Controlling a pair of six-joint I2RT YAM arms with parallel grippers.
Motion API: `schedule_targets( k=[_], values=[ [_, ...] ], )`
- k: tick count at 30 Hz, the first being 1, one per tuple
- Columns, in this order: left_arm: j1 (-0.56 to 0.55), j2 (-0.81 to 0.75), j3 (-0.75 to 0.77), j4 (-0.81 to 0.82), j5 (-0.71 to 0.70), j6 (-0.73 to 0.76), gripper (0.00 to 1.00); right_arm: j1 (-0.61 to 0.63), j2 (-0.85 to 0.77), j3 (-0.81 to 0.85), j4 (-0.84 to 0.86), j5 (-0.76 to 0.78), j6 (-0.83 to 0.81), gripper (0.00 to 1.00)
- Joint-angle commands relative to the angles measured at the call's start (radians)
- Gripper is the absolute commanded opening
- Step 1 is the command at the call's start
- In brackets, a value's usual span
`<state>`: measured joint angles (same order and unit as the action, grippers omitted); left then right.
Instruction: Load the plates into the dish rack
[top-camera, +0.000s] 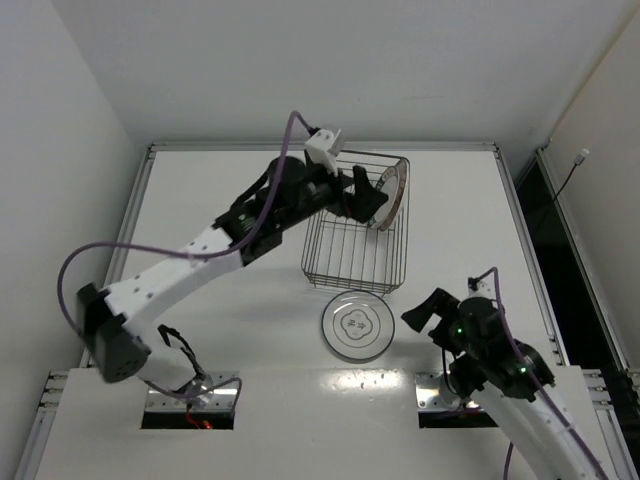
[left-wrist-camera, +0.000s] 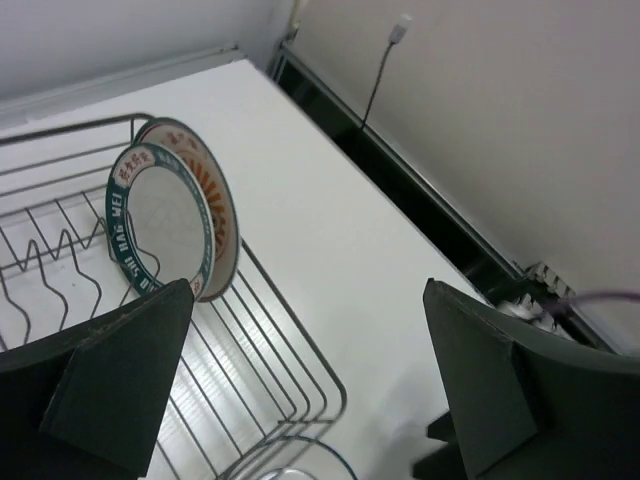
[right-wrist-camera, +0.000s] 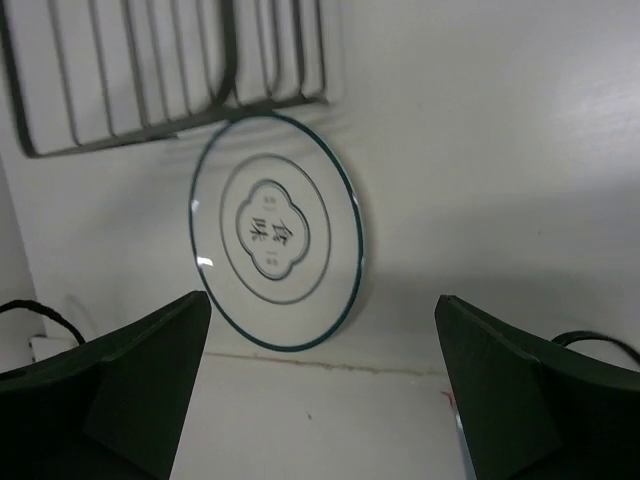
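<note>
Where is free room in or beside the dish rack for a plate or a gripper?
Free: the near half of the dish rack, up to the two upright plates; the table right of the rack. Crowded: its far right corner, with those plates and the open left gripper; the flat plate lies close outside the near wall.
</note>
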<state>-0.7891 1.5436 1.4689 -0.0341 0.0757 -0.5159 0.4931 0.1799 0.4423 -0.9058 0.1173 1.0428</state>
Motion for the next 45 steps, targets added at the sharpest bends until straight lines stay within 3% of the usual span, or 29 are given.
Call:
schedule_targets(
  k=[1, 3, 7, 11, 16, 19, 20, 23, 26, 27, 28, 30, 34, 40, 45],
  values=[
    [-0.081, -0.214, -0.128, -0.102, -0.123, 0.164, 1.0, 0.004, -0.072, -0.134, 0.116, -0.14, 0.224, 0.92],
    [-0.081, -0.317, -0.273, -0.112, -0.108, 0.23, 1.0, 0.004, -0.085, -0.233, 0.165, -0.174, 0.291, 0.9],
    [-0.041, -0.5, -0.404, -0.211, -0.166, 0.292, 1.0, 0.004, -0.054, -0.372, 0.307, -0.237, 0.379, 0.88],
    [0.022, -0.635, -0.539, -0.253, -0.333, 0.313, 1.0, 0.004, 0.143, -0.462, 0.441, -0.255, 0.445, 0.85],
    [0.122, -0.718, -0.718, -0.215, -0.319, 0.3, 1.0, 0.004, 0.268, -0.499, 0.496, -0.202, 0.496, 0.75],
    [0.134, -0.744, -0.705, -0.199, -0.294, 0.297, 1.0, 0.004, 0.345, -0.522, 0.603, -0.202, 0.542, 0.68],
    [0.149, -0.744, -0.705, -0.199, -0.294, 0.297, 1.0, 0.004, 0.395, -0.536, 0.632, -0.202, 0.542, 0.59],
    [0.169, -0.722, -0.703, -0.211, -0.33, 0.287, 1.0, 0.013, 0.478, -0.508, 0.647, -0.19, 0.539, 0.48],
    [0.169, -0.711, -0.703, -0.222, -0.413, 0.268, 1.0, 0.013, 0.556, -0.484, 0.647, -0.17, 0.53, 0.23],
    [0.169, -0.711, -0.703, -0.231, -0.439, 0.267, 1.0, 0.013, 0.566, -0.475, 0.637, -0.16, 0.517, 0.07],
    [0.169, -0.711, -0.703, -0.231, -0.462, 0.255, 1.0, 0.013, 0.566, -0.475, 0.637, -0.16, 0.517, 0.0],
    [0.169, -0.711, -0.703, -0.24, -0.533, 0.255, 1.0, 0.013, 0.566, -0.464, 0.605, -0.15, 0.505, 0.0],
    [0.169, -0.721, -0.703, -0.24, -0.544, 0.246, 1.0, 0.013, 0.474, -0.464, 0.549, -0.188, 0.462, 0.0],
    [0.169, -0.741, -0.703, -0.253, -0.608, 0.237, 1.0, 0.022, 0.238, -0.331, 0.19, -0.254, 0.343, 0.0],
    [0.169, -0.741, -0.703, -0.273, -0.671, 0.217, 1.0, 0.022, 0.075, -0.076, -0.096, -0.203, 0.278, 0.0]
  ],
)
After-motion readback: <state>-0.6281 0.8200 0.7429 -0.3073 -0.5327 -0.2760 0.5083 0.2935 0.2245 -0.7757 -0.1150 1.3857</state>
